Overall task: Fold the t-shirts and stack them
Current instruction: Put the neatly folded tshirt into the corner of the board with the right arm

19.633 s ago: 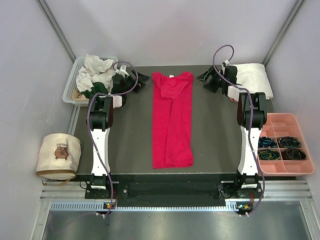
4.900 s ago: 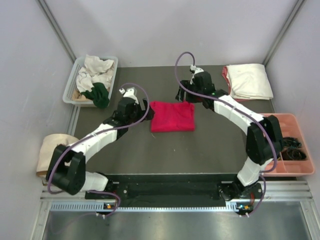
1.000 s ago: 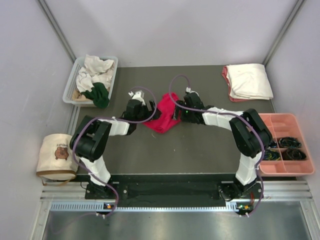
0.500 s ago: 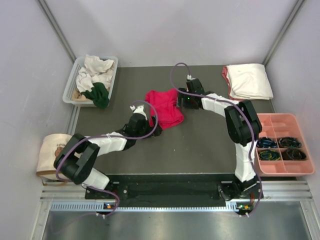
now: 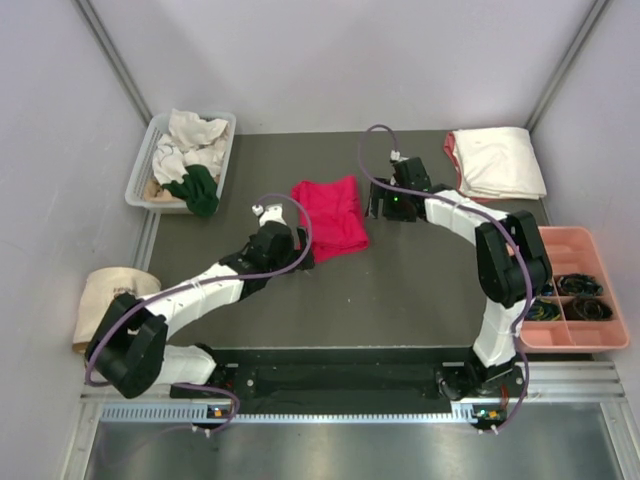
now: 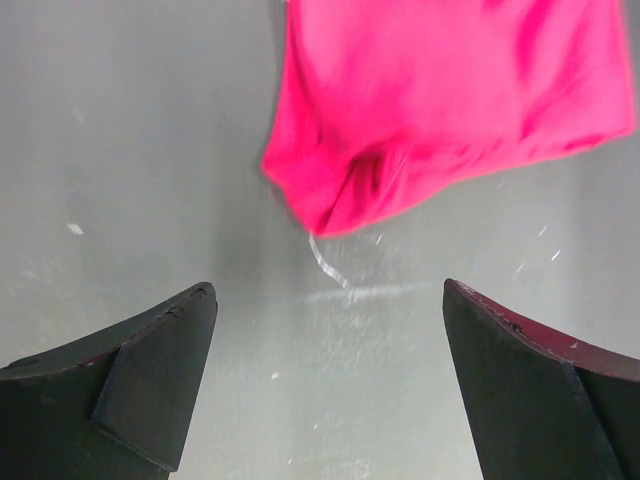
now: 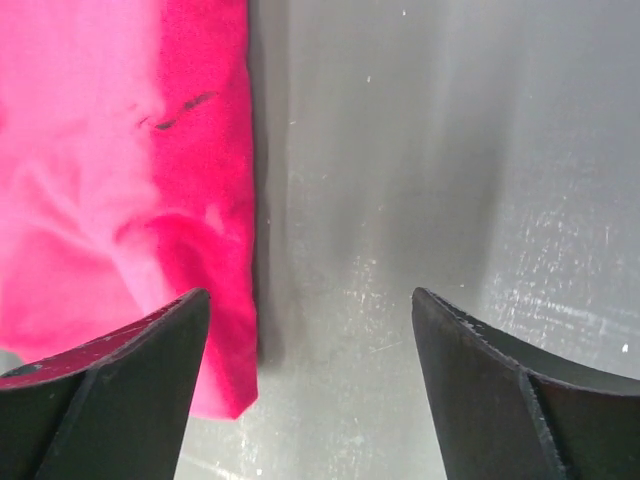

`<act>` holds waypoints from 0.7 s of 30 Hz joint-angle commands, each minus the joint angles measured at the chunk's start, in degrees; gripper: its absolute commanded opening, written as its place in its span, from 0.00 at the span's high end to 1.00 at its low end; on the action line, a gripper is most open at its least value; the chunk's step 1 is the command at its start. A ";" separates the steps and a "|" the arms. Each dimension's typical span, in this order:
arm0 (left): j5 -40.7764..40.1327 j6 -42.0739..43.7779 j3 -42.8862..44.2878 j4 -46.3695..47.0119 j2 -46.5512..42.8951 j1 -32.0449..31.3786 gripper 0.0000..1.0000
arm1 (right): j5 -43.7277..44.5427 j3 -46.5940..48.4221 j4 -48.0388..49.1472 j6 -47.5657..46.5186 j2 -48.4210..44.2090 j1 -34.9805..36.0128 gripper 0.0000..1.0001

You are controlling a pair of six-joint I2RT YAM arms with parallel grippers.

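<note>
Red t-shirt (image 5: 330, 214) folded into small rumpled bundle, lying on tabletop (image 5: 420, 290), middle, toward far side. Left pincer (image 5: 291, 243) at bundle's near-left corner, jaws wide, nothing between. Wrist view shows shirt corner ahead of its fingertips, apart. Right pincer (image 5: 384, 205) just right of bundle, jaws wide, empty, shirt edge running beside one finger. Cream t-shirt (image 5: 500, 160) folded on salmon-pink t-shirt (image 5: 452, 152), far right corner. Bin (image 5: 140, 172) at far left holds jumbled white t-shirts (image 5: 195, 130); dark green t-shirt (image 5: 197, 190) draped over its near rim.
</note>
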 commanded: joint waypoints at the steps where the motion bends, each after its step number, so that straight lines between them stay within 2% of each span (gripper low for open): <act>1: -5.76 3.35 4.34 -1.56 -0.81 0.98 0.01 | -11.21 3.75 3.47 -0.40 0.77 -4.65 0.13; 5: -5.76 4.84 6.71 1.16 3.23 2.83 0.01 | -25.25 7.97 5.40 1.10 7.25 -8.26 0.07; 10: -6.47 6.42 11.28 5.38 11.58 5.29 0.01 | -34.60 8.94 10.31 4.87 12.11 -9.84 0.02; 21: -5.42 7.92 20.86 9.16 26.17 9.07 0.01 | -37.34 4.82 12.70 6.90 12.47 -9.85 0.01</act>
